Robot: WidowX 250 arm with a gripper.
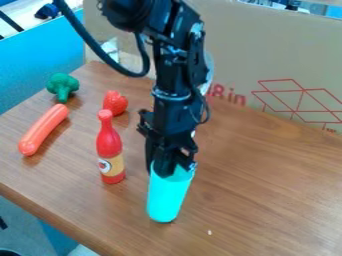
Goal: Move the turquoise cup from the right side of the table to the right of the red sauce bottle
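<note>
Turquoise cup (168, 199) is seen at the near side of a wood-grained table (267, 190), below the gripper (164, 169). Beyond the table's far side, a large cardboard panel (234, 47) with red print is stood up, and a blue panel (33, 70) is set at the left of the view. The black arm (171, 82) is hung down from the top edge, with its gripper at the cup's mouth. How far the gripper is open cannot be told, nor whether the cup is held or merely touched; part of the rim is hidden by it. Whether the cup's base is rested on the wood cannot be made out either.

The cup is judged to be light, smooth plastic, fairly stiff but perhaps yielding a little at the rim, and not easily broken. It could be tipped by an off-centre push, and its tapered wall might be slippery. It is best taken by the rim, or squarely across the upper wall.

To the cup's left in the view, a red bottle (109, 155) with a tan label is stood upright. Farther left, an orange-pink sausage (43, 129) is laid, with green broccoli (62, 86) just beyond its far end. A red strawberry (115, 102) is placed behind the bottle.
</note>
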